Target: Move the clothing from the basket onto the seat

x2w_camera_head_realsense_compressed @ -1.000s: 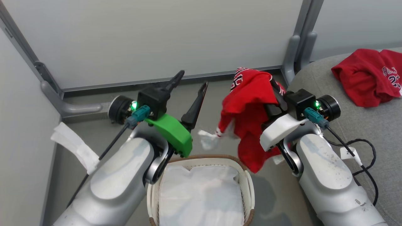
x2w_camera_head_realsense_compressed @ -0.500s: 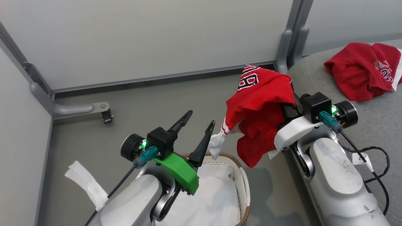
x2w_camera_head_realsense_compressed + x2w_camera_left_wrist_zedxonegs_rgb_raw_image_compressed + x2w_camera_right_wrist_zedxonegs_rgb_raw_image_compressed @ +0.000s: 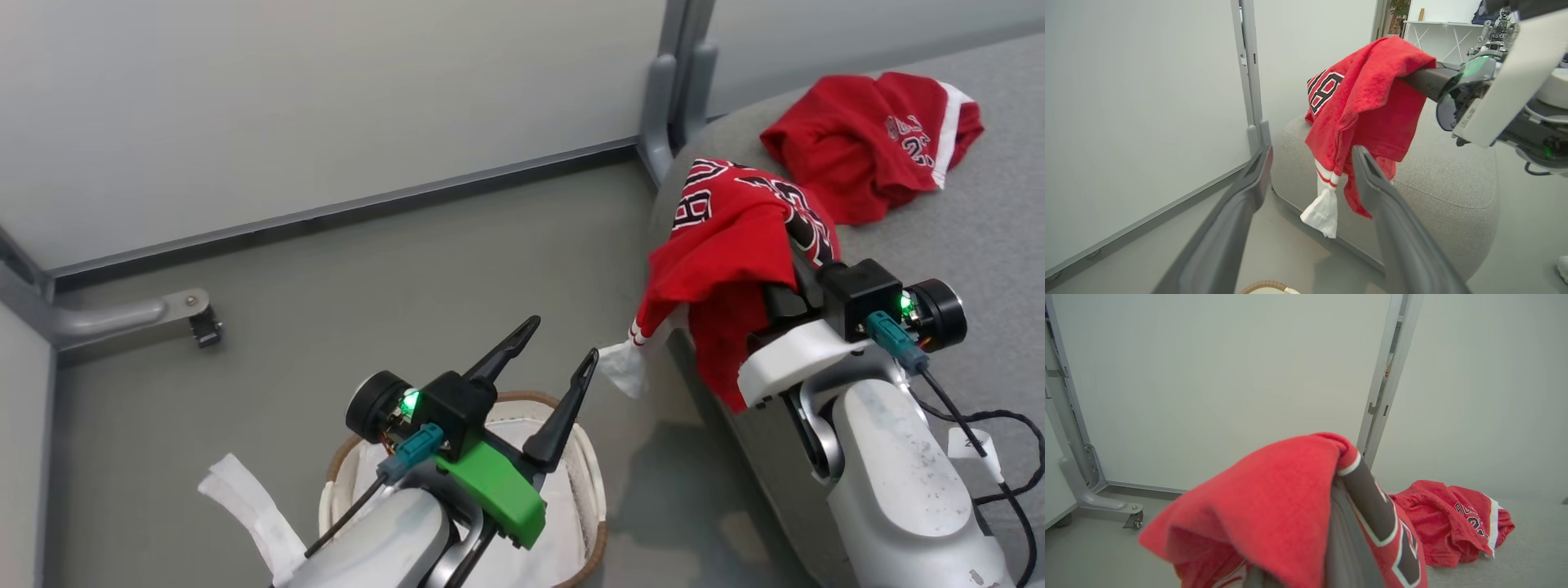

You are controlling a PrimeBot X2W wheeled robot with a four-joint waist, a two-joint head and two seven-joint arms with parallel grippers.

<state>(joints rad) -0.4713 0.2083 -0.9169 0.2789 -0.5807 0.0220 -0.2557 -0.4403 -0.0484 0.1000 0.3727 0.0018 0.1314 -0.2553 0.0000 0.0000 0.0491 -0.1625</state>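
As the robot turns toward the seat [image 3: 963, 237], the right gripper [image 3: 796, 282], clenched on one red jersey [image 3: 727, 245], has carried it from over the floor [image 3: 408, 269] by the basket [image 3: 596, 490] to the seat's near corner, so I judge only lowering and letting go remain. The left gripper [image 3: 563, 339] hangs spread and empty above the basket. There are two jerseys, one held and a second jersey [image 3: 857, 147] lying further back on the seat, plus one basket with a white liner [image 3: 571, 506] inside, and one seat.

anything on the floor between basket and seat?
No. Head view: floor between basket and seat is bare; the held jersey has its white end dangling above it.
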